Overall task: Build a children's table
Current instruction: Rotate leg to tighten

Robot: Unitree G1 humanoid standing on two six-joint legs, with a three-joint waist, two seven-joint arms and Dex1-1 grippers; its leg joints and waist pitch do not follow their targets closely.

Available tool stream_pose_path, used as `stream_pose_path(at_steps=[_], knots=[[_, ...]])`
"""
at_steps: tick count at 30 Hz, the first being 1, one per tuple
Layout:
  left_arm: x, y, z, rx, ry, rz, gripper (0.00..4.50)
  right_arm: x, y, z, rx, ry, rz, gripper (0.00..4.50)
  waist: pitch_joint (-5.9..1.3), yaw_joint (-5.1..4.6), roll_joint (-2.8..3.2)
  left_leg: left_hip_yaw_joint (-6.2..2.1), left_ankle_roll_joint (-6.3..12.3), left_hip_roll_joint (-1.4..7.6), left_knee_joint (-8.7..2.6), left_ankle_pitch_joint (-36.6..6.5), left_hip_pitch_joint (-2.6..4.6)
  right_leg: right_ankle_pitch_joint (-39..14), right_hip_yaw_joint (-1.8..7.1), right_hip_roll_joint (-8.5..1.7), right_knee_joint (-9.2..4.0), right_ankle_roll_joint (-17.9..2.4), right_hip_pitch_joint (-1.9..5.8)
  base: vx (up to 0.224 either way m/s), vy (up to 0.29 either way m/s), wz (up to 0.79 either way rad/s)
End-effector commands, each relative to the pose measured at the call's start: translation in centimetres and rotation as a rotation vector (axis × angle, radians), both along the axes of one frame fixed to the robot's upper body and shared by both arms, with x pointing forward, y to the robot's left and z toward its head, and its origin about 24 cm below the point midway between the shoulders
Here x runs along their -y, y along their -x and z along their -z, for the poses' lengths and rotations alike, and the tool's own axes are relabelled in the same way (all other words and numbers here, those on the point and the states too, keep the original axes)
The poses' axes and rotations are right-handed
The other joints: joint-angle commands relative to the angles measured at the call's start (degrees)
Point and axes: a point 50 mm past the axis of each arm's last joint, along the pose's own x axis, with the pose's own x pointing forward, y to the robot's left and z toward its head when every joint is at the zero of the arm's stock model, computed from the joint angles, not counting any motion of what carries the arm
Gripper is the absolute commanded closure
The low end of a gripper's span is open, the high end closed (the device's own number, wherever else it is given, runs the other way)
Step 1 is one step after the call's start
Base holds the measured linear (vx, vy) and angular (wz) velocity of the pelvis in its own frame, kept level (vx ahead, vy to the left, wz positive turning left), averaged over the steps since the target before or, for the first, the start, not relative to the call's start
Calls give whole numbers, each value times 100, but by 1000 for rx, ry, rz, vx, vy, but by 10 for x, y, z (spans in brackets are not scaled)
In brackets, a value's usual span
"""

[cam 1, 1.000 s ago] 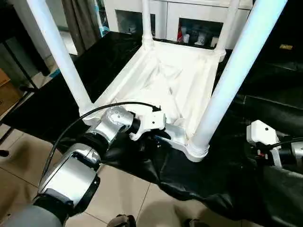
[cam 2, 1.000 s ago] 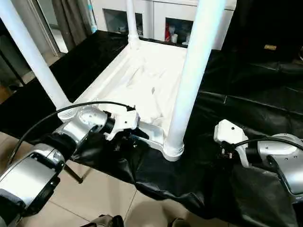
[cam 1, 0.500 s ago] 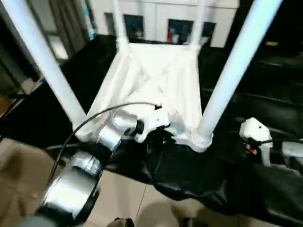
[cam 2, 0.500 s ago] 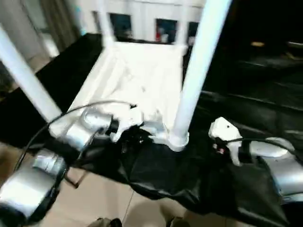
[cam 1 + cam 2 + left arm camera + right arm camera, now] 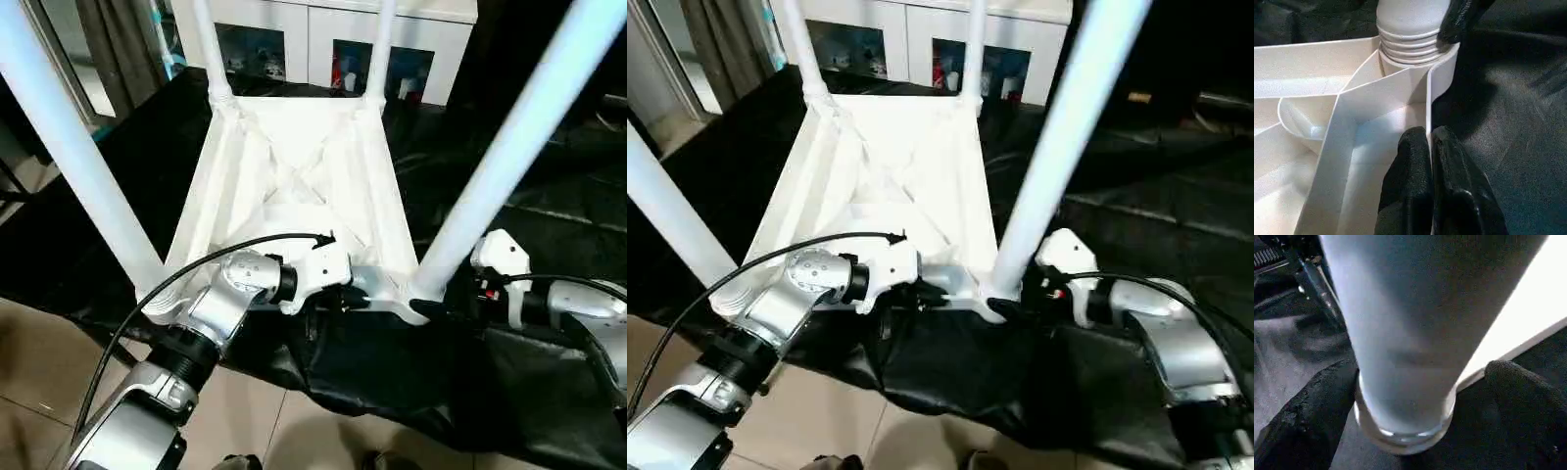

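A white children's table point(image 5: 294, 186) lies upside down on a black cloth point(image 5: 411, 382) that covers the tabletop, its ribbed underside facing up and all four round legs standing upward from the corner sockets. The near right leg point(image 5: 509, 157) rises from its ridged socket at the corner closest to the robot; the near left leg point(image 5: 78, 166) stands at the other near corner, and the two far legs rise in front of a white cabinet point(image 5: 323, 44) with glass doors, behind which small items sit on shelves, too small to identify.

The left end effector point(image 5: 1429, 147) is pinched shut on the thin rim wall of the table's near edge, one black finger on each side of the wall, close beside the near right socket. In the head views its white housing and silver forearm reach in from the lower left, with a black cable arching over the wrist.

The right end effector point(image 5: 1415, 401) stands wide open around the base of the near right leg, one black finger point(image 5: 1308, 416) on either side of the flared end; whether the fingers touch the leg cannot be told.

The shallow cells between the underside ribs hold nothing.
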Motion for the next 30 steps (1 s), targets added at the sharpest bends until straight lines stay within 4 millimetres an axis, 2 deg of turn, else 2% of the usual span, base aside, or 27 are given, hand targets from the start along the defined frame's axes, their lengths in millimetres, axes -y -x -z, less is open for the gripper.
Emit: stream_pose_path(at_steps=[1,4,6,8,9,11,13,14,16,19,20,25,28,30], knots=[[-11,8,24,-63,-130,7,449,0,-2,0,7,24,-25,0,-433,39,-112,-135,701,255,-379,-1257,130,-911,60,-121,-310,-1481,244,0,0,0],[-10,5,21,-41,-127,12,449,0,-2,0,3,29,-39,0,-428,51,-123,-125,736,252,-374,-1272,131,-891,57,-121,-311,-1540,252,0,0,0],[-8,4,17,-35,-106,24,449,-1,-2,0,1,32,-50,0,-406,58,-128,-127,657,255,-392,-1451,140,-1253,58,-122,-345,-1485,238,0,0,0],[-5,1,12,-38,-69,39,449,-2,-2,1,0,39,-61,0,-410,64,-107,-134,565,252,-399,-1553,149,-1461,62,-126,-361,-1420,235,0,0,0],[-4,-1,9,-46,-48,43,422,-2,-2,1,0,43,-65,0,-410,65,-115,-128,514,246,-402,-1619,161,-1545,65,-117,-375,-1395,223,0,0,0],[-3,-3,7,-49,-38,46,422,-2,-2,1,0,46,-68,0,-410,66,-103,-136,477,248,-413,-1627,152,-1485,63,-112,-367,-1403,227,0,0,0],[-3,-4,5,-43,-45,49,387,-2,-2,2,1,47,-70,0,-418,67,-103,-139,474,253,-410,-1648,155,-1414,62,-119,-359,-1421,234,0,0,0],[-5,-7,4,-21,-70,49,385,-2,-2,2,2,47,-71,0,-422,71,-106,-136,489,255,-405,-1624,158,-1341,66,-122,-355,-1447,235,0,0,0],[-5,-9,3,-9,-77,42,385,-2,-1,2,2,47,-72,0,-430,78,-77,-138,501,252,-402,-1579,159,-1229,64,-119,-345,-1477,241,0,0,0],[-5,-11,2,-5,-78,37,385,-2,-1,3,1,47,-73,0,-430,82,-93,-132,542,248,-395,-1527,148,-1149,61,-121,-338,-1512,255,0,0,0],[-6,-13,1,-6,-77,36,385,-2,0,3,0,47,-73,0,-433,82,-78,-133,547,249,-395,-1530,149,-1141,58,-118,-341,-1526,255,0,0,0],[-3,-14,-1,-21,-54,45,385,-2,0,4,0,43,-73,0,-426,94,-75,-136,467,252,-410,-1701,162,-1377,57,-121,-362,-1502,244,0,0,0],[-1,-15,-1,-17,-59,52,422,-3,0,5,0,44,-75,0,-426,98,-79,-137,448,253,-413,-1740,167,-1441,59,-123,-373,-1478,235,0,0,0],[-1,-15,0,-19,-66,56,425,-3,-1,5,1,45,-74,0,-430,100,-82,-138,446,253,-411,-1733,163,-1420,60,-128,-370,-1484,239,0,0,0]])
